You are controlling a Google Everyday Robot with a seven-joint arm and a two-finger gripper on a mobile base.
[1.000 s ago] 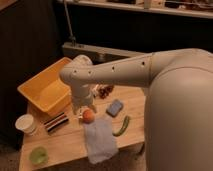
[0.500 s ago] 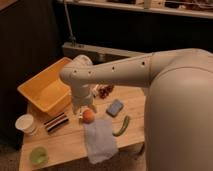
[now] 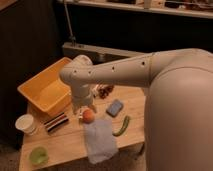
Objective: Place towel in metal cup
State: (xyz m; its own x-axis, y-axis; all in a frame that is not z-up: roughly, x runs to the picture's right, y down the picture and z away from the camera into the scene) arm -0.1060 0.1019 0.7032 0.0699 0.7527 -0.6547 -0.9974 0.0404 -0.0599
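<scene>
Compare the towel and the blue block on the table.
The towel is pale, thin and limp; the blue block is darker and thick. The towel is far larger than the blue block. Both are rectangular and lie flat. The hand hangs beside the orange, behind the towel.

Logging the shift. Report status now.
End effector open, beside orange fruit. Towel flat on table, not held. Metal cup not in sight.
</scene>
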